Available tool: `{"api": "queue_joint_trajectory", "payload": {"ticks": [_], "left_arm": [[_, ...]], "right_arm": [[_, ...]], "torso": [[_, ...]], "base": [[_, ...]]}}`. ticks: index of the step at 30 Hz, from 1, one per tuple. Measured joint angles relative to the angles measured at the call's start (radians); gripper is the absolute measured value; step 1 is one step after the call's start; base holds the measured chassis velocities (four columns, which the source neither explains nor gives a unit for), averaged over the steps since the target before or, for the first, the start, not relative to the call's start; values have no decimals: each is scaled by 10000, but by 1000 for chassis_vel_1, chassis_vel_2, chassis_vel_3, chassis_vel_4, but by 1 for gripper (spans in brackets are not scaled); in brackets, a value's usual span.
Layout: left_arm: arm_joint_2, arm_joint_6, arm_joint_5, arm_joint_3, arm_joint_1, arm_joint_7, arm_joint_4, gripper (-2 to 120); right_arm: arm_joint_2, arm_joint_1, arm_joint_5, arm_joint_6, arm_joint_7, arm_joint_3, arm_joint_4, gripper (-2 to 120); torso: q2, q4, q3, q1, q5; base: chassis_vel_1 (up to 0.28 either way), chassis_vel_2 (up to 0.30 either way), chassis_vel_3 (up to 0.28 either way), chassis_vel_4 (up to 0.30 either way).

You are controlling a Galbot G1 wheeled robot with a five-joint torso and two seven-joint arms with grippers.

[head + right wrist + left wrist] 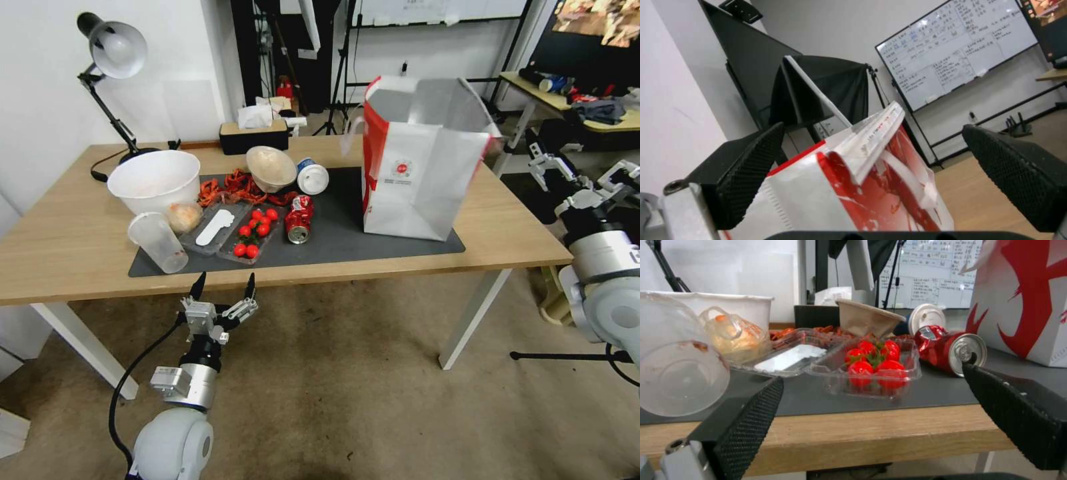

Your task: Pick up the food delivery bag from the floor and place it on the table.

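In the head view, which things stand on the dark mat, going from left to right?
Clear plastic cup → tray of cherry tomatoes → crushed red can → food delivery bag, upright at the mat's right end.

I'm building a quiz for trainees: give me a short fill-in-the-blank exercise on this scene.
1. The food delivery bag stands upright on the dark ____ on the table.
2. The left gripper, held level in front of the table's front edge, is ____.
3. The crushed red can lies on its ____.
4. The right gripper holds ____.

Missing words: mat; open; side; nothing
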Motion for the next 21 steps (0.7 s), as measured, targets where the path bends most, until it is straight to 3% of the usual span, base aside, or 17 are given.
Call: {"api": "queue_joint_trajectory", "payload": {"ticks": [4,8,9,11,13,21], "left_arm": [[12,-66,3,-17,50,-17,-27,100],[50,-111,21,-25,131,-97,-72,100],[80,-122,47,-40,138,-110,-72,100],[98,-130,55,-47,138,-111,-72,100],[156,-185,59,-84,119,-100,-70,100],[198,-243,74,-139,24,-114,-21,100]], "right_arm": [[116,-135,-223,38,-53,7,93,100],[357,-432,-1276,162,-253,17,269,100],[524,-648,-2246,267,-345,-1,384,100],[618,-750,-2714,312,-380,-17,440,100],[1119,-1224,-4406,347,-400,-76,762,100],[2372,-2159,-6423,414,-532,-388,1174,100]], "torso": [[0,-1,0,0,0],[0,0,0,1,-1],[0,-1,0,0,-1],[0,-1,0,0,-1],[0,0,0,0,-1],[0,-2,-1,0,-3]], "base": [[0,0,0,0],[0,0,0,0],[0,0,0,0],[0,0,0,0],[0,0,0,0],[0,0,0,0]]}}
